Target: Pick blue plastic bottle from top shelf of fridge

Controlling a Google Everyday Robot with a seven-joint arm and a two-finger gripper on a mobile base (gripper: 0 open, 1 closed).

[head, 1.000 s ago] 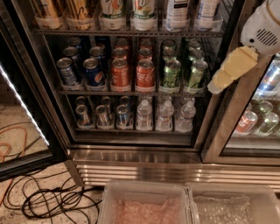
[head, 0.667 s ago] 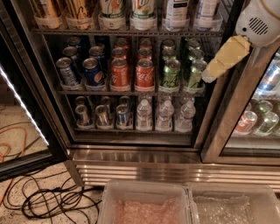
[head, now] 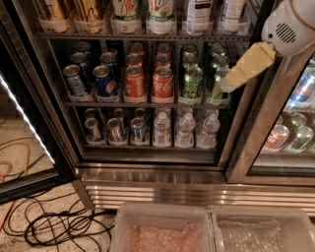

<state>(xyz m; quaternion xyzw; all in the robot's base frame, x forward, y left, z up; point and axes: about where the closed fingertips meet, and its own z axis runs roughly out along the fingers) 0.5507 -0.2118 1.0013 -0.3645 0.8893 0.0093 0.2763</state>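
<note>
The fridge [head: 147,179] stands in front of me with its left door swung open. On the top shelf [head: 142,36], at the right end, stand two tall bottles with pale blue-and-white labels. One [head: 198,14] has a dark text panel and the other [head: 232,12] stands right of it. Only their lower parts show; the caps are out of view. My gripper [head: 229,84] hangs from the white wrist at the upper right. It points down-left in front of the fridge's centre post, below the top shelf and beside the green cans [head: 216,81]. It holds nothing.
White bottles with green-red lettering [head: 143,11] and brown bottles [head: 69,12] share the top shelf. Soda cans [head: 133,81] fill the middle shelf, and small cans and water bottles [head: 184,129] the bottom one. The open door [head: 29,133] is at the left, cables [head: 54,224] lie on the floor, and two plastic bins [head: 162,229] stand in front.
The gripper has moved to the left, from the right door frame towards the open compartment. Nothing on the shelves has moved.
</note>
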